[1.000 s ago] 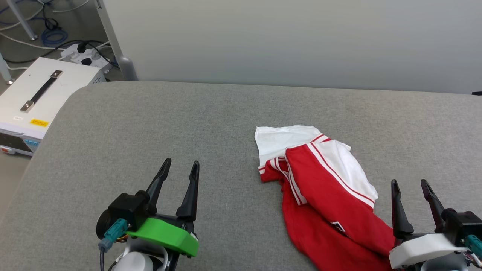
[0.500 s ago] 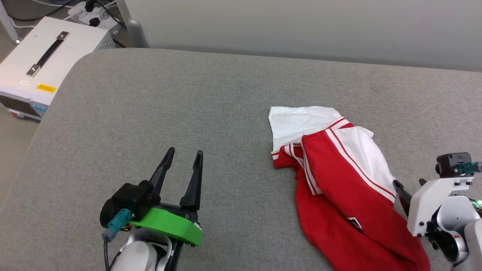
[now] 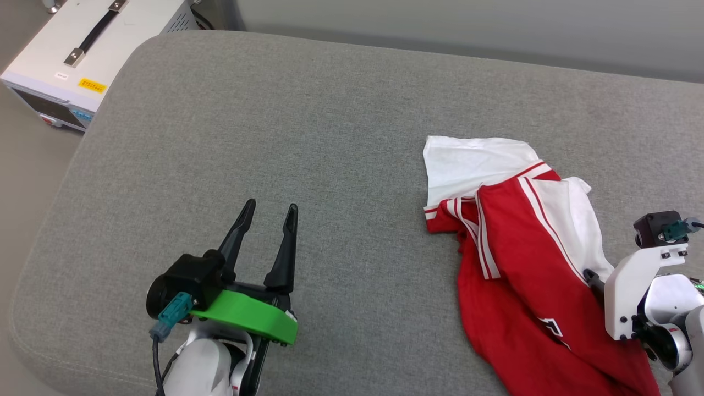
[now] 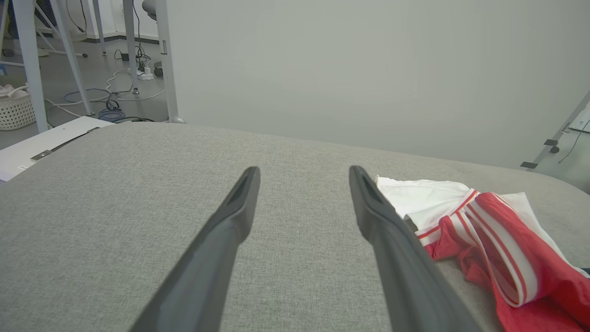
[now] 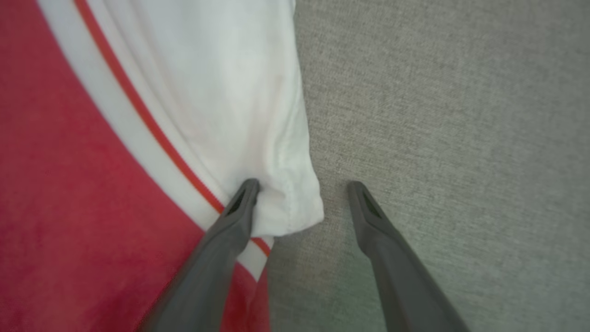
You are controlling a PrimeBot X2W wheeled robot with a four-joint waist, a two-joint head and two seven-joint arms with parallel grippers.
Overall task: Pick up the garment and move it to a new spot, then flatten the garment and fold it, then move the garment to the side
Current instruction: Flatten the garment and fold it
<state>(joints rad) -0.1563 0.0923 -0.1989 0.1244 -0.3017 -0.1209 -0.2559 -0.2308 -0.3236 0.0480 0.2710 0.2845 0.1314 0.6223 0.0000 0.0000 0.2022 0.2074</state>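
Note:
The garment (image 3: 528, 264) lies crumpled on the right part of the grey padded table (image 3: 275, 110), red with white sleeves and striped trim; its lettering is mostly folded under. It also lies at the right of the left wrist view, garment (image 4: 488, 230). My right gripper (image 5: 302, 186) points down at it, open, its fingers straddling the corner of a white sleeve (image 5: 230, 92), with the left finger touching the cloth. Its white wrist mount (image 3: 632, 286) stands over the garment's right edge. My left gripper (image 3: 270, 208) hovers open and holds nothing, well left of the garment.
A white equipment box (image 3: 82, 49) with a black handle sits on the floor beyond the table's rounded far-left corner. A grey panel (image 4: 368, 69) backs the table. Metal legs, cables and a basket (image 4: 16, 110) are on the floor at left.
The head camera has tilted down and turned. My right gripper has swung from pointing forward to pointing down over the garment's white sleeve edge. The left gripper has moved only a little.

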